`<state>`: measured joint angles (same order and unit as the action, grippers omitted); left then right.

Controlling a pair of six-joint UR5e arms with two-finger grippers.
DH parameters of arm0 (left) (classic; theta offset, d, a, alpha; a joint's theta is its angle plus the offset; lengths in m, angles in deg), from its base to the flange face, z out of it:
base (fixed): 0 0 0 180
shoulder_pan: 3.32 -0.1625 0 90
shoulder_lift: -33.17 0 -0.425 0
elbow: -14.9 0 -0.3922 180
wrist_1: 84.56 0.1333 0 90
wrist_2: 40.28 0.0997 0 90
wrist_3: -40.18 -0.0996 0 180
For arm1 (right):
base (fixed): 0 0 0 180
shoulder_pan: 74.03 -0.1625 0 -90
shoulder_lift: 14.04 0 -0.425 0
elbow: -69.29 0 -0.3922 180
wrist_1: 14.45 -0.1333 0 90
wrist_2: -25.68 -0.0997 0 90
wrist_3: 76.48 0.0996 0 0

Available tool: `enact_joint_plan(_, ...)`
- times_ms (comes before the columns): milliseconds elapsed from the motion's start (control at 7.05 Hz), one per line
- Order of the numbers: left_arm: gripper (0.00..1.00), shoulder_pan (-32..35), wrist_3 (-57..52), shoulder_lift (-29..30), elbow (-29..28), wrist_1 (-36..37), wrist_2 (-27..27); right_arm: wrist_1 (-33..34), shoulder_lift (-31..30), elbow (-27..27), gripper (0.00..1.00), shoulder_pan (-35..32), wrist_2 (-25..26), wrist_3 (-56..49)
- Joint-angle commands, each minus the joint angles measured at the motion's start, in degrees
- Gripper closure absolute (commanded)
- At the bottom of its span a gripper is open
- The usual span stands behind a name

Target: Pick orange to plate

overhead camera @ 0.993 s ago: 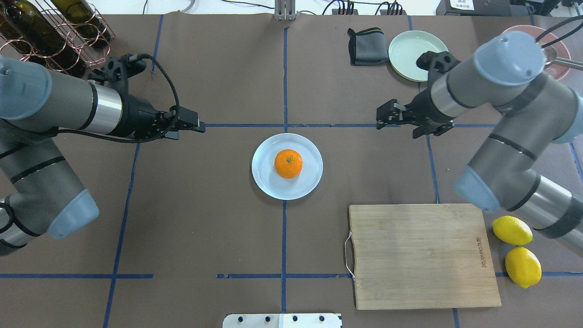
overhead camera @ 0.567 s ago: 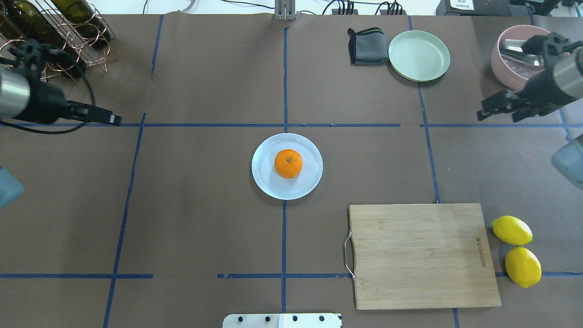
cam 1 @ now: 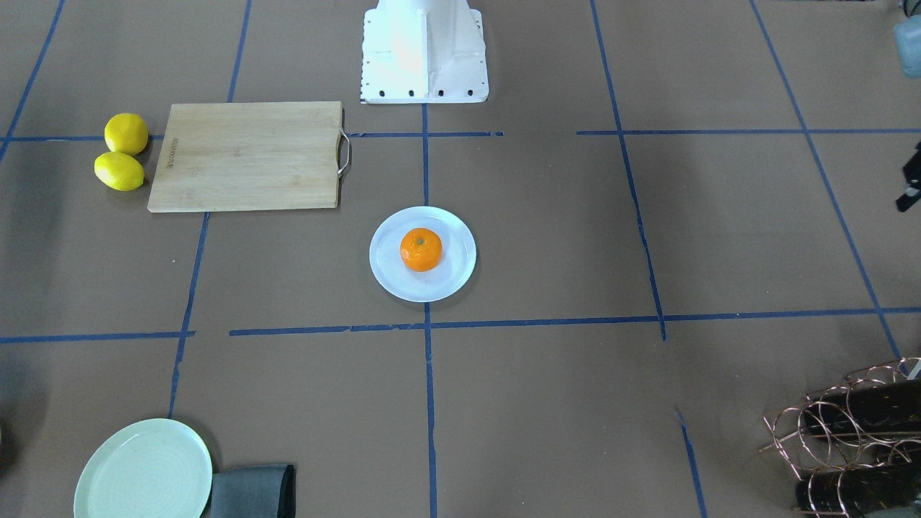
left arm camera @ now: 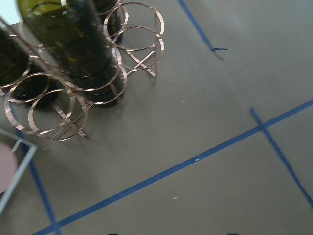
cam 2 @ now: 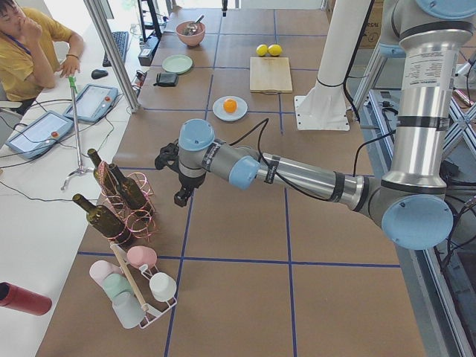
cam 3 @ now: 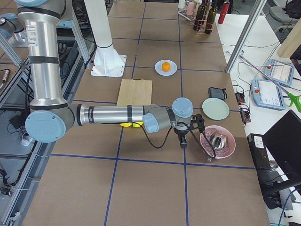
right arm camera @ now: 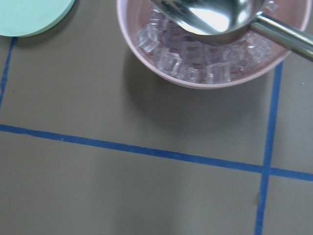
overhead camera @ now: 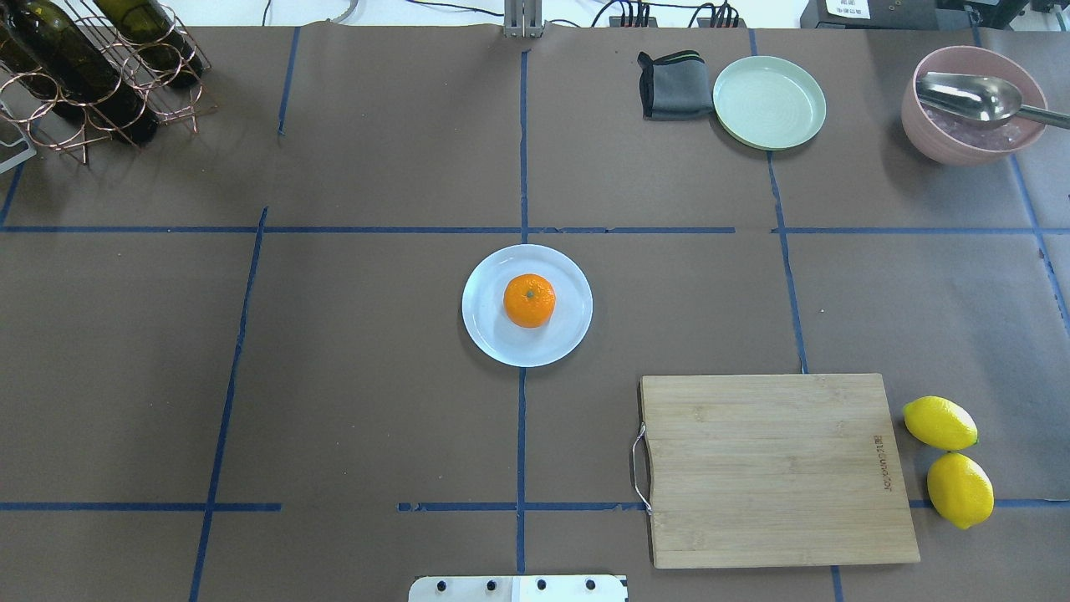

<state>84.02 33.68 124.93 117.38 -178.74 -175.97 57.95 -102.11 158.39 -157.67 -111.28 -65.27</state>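
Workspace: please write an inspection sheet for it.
Surface: brown table with blue tape lines.
Job's things: orange sits on the bluish-white plate.
Clutter: cutting board, two lemons, green plate, grey cloth, pink bowl of ice with scoop, wine rack with bottles.
Grippers: left gripper near the wine rack, right gripper beside the pink bowl; both open.
Cables: black cable along each forearm.
Surroundings: seated operator, teach pendants.

Two lemons (overhead camera: 949,460) beside wooden cutting board (overhead camera: 773,468)
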Motion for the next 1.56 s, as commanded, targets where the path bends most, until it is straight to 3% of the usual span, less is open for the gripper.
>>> enact_joint_plan(0,0.00,6.35,-10.11,-0.43,0.89,17.18,-0.45,4.92,0.00,0.10,0.00,-4.23,-2.34,-1.80)
enact_joint_plan(284,0.00,6.27,-10.20,-0.27,-1.81,15.79,-0.36,7.39,0.09,0.98,0.00,-1.71,-2.52,-5.75)
enact_joint_plan(709,0.00,1.78,-10.46,-0.27,-5.87,12.19,-0.45,20.46,-1.74,12.73,0.00,-2.92,-2.61,-10.56)
enact_joint_plan(1418,0.00,1.69,-10.90,0.44,-4.48,10.86,-0.36,20.51,-3.60,11.98,0.00,-3.01,-1.64,-13.23)
